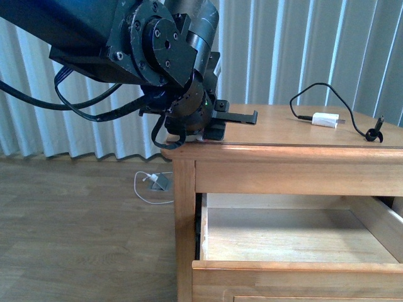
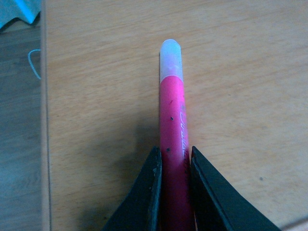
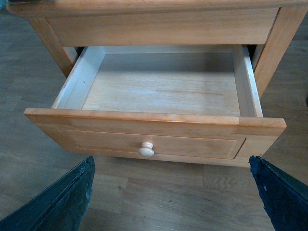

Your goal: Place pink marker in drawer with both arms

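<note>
— Where is the marker [image 2: 172, 125] lying?

— On the tabletop [image 2: 240, 72], its barrel running straight out from the left gripper [image 2: 174, 153] and its white cap pointing away. The fingers [image 2: 149, 192] are clamping it from both sides. Whether it is resting on the wood or just clearing it, I can't quite tell.

— And the drawer [image 3: 154, 118]?

— It is standing open and empty, below and nearer the robot. The right gripper [image 3: 171, 160] is hanging spread wide before the knob [image 3: 147, 149], holding nothing. So I'd say the left arm is doing the carrying: back and down.
</note>
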Action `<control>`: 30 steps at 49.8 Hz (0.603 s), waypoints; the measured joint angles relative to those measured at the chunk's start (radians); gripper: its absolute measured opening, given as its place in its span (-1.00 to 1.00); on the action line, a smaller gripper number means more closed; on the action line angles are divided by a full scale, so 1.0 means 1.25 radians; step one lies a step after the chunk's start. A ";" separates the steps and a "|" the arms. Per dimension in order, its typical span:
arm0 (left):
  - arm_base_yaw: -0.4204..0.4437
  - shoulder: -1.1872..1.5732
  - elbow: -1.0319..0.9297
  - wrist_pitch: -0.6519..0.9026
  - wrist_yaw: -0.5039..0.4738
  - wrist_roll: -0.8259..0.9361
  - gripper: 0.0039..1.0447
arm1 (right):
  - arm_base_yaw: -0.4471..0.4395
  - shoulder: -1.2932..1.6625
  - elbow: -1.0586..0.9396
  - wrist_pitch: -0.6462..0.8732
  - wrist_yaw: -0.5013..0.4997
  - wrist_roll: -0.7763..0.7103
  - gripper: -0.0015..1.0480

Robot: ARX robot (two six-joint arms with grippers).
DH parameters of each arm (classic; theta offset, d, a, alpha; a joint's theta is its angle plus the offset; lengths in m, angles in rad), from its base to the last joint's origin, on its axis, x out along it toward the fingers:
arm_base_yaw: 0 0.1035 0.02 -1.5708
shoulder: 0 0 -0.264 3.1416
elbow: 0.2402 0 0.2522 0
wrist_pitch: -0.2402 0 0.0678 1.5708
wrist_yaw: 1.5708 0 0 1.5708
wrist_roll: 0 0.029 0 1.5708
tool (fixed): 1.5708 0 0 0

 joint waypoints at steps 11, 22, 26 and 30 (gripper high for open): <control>0.011 -0.085 -0.150 0.126 0.226 0.032 -0.73 | 0.000 0.000 0.000 0.000 0.000 0.000 0.84; 0.031 -0.208 -0.276 0.182 0.446 0.094 -0.73 | 0.000 0.000 0.000 0.000 0.000 0.000 0.84; 0.042 -0.251 -0.313 0.182 0.523 0.121 -0.73 | 0.000 0.000 0.000 0.000 0.000 0.000 0.84; 0.051 -0.281 -0.343 0.169 0.582 0.149 -0.73 | 0.000 0.000 0.000 0.000 0.000 0.000 0.84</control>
